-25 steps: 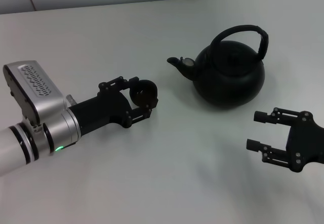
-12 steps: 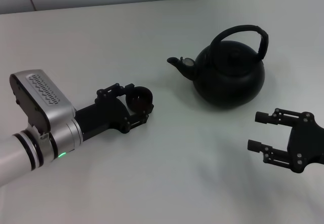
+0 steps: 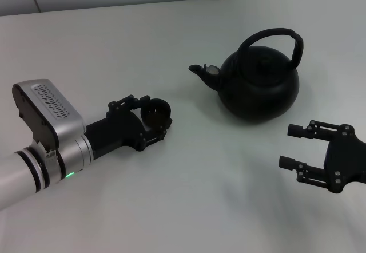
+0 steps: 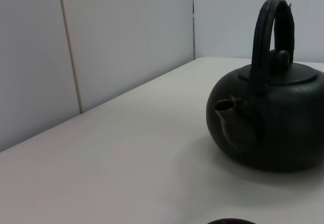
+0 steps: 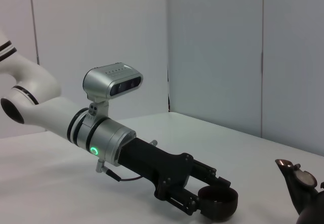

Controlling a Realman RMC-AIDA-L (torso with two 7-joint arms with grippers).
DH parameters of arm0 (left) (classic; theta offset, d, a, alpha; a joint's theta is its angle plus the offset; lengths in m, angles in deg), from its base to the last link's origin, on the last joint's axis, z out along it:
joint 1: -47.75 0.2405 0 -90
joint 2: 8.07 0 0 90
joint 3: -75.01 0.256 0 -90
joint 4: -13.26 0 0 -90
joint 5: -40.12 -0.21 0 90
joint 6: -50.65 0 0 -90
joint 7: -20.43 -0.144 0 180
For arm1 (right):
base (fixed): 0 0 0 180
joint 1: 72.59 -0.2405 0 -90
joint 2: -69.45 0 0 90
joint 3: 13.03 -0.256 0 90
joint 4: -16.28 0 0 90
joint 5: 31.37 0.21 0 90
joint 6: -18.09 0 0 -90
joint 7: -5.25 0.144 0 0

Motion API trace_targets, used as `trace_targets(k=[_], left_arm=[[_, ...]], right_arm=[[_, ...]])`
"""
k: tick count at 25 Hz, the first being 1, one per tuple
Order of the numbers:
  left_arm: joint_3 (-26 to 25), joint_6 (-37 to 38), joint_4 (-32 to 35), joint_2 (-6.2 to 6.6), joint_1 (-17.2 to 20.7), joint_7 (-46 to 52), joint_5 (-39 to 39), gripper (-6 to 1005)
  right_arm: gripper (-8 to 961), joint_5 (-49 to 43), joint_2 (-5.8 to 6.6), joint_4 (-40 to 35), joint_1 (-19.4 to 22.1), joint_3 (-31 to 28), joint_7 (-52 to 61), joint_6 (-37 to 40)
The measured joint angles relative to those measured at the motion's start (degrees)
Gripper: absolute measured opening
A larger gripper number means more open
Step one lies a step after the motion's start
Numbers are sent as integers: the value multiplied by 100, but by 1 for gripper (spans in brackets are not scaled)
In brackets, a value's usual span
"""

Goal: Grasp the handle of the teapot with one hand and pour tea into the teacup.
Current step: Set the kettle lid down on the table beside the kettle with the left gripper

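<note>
Currently left end effector (image 3: 155,115) pinches teacup (image 3: 156,110), eight o'clock of teapot (image 3: 260,83); right end effector (image 3: 293,147) spread, empty. Risk: upcoming teapot handle (image 3: 273,39) grasp slipping, teapot tipping on table (image 3: 114,47).

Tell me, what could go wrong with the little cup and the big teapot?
The left gripper grips the teacup by its sides, so it might slip or tip. The teapot spout sits apart from the cup, so tea poured now could hit the table. The right gripper, open below the pot, might bump it when reaching for the handle.
</note>
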Motion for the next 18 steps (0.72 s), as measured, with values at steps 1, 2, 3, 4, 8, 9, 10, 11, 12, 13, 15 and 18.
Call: trace_targets(k=[1,2,3,4,8,9,10,11,12,13,15,18], left_arm=[[0,0,0,0,0,0,0,689],[0,-10,0,0,0,0,0,689],[0,-20,-1,0,0,-1,0,689],[0,-30,-3,0,0,-1,0,689],[4,-34,-14,0,-1,-2,1,689],[8,-34,-24,0,-1,-3,1,689],[8,-34,-24,0,-1,-3,1,689],[8,-34,-49,0,-1,-8,1,689],[6,-34,-52,0,-1,-8,1,689],[6,-34,-52,0,-1,-8,1,689],[2,-34,-56,0,-1,-8,1,689],[1,-35,-66,0,-1,-3,2,689]], right_arm=[[627,0,0,0,0,0,0,0],[627,0,0,0,-3,0,0,-1],[627,0,0,0,-4,0,0,-1],[627,0,0,0,-4,0,0,-2],[627,0,-1,0,-6,0,0,-1],[627,0,0,0,-7,0,0,0],[627,0,-1,0,-7,0,0,0],[627,0,-1,0,-7,0,0,0],[627,0,0,0,-7,0,0,0],[627,0,0,0,-7,0,0,1],[627,0,-1,0,-7,0,0,3],[626,0,0,0,-6,0,0,10]])
